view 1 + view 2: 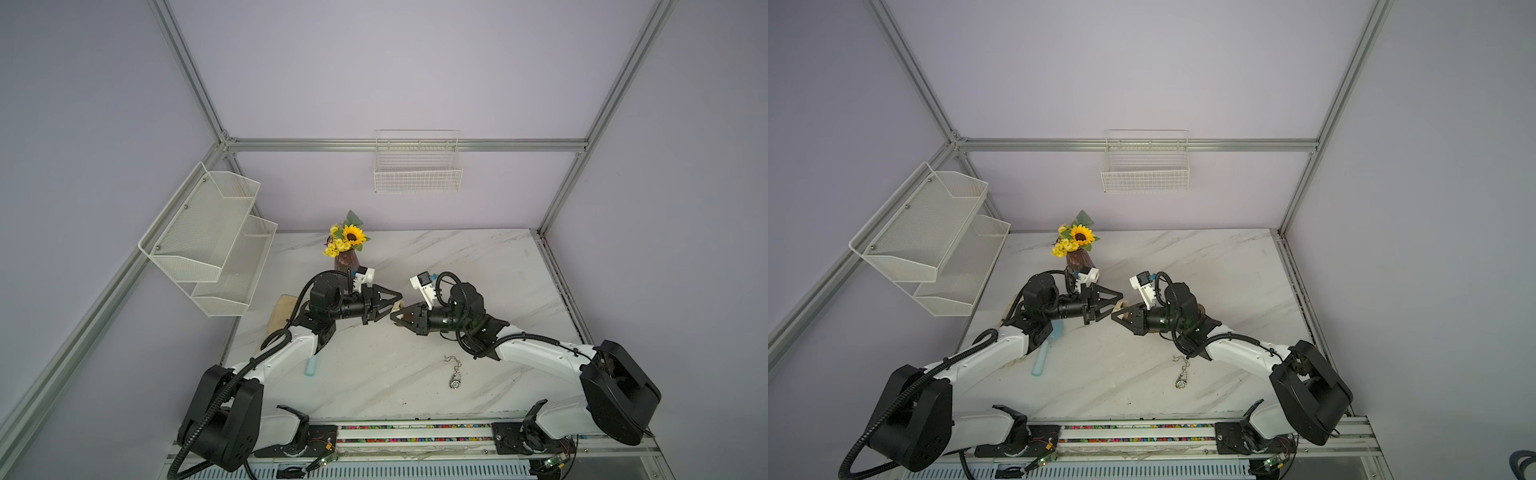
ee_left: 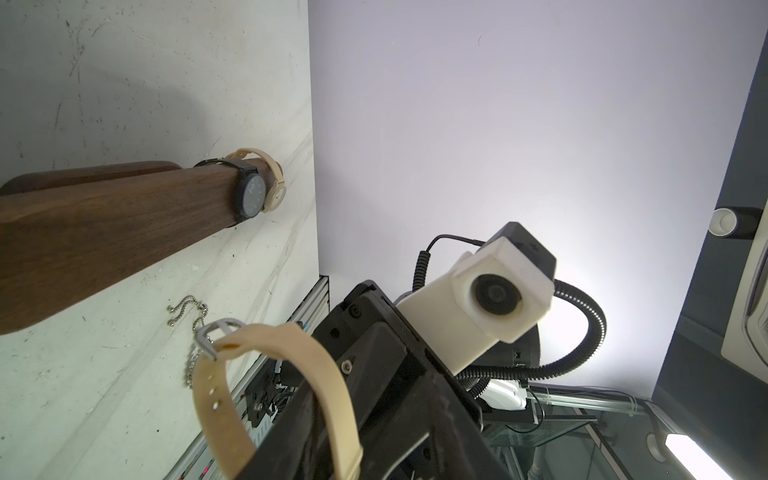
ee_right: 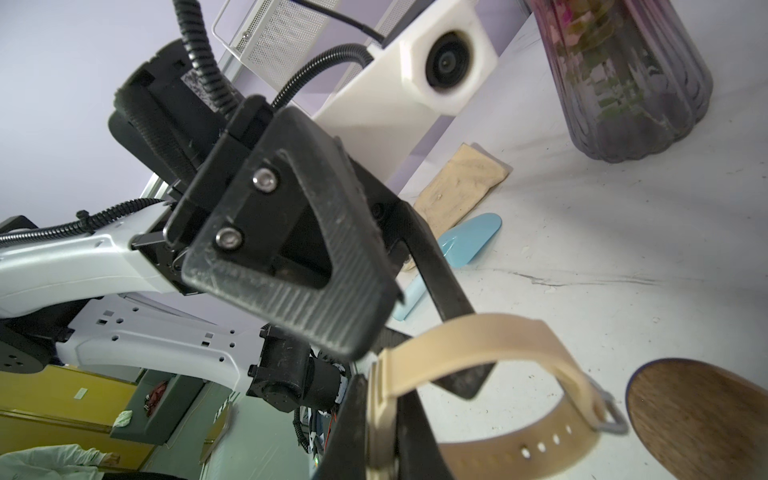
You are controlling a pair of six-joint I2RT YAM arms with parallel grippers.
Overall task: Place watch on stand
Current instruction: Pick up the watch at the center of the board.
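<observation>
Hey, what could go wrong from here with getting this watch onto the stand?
The right end effector grips the beige watch only by its case; the left end effector, apparently hooked inside the strap loop, might tug it free. The buckled loop may snag on the rounded end of the stand and shove it, possibly unseating the black watch already there.

**Left wrist view: contents**

One right gripper point(image 2: 307, 436), black, clamped on a beige-strap watch point(image 2: 210, 411), buckle end standing free. Behind the gripper: its white wrist camera point(image 2: 490, 299). Beyond the fingertips: dark wooden stand point(image 2: 104, 232), bar carrying a black watch point(image 2: 249, 195) and a second beige watch point(image 2: 277, 195) side by side. Between gripper and stand: silver chain point(image 2: 187, 305) on the marble tabletop point(image 2: 124, 83).
</observation>
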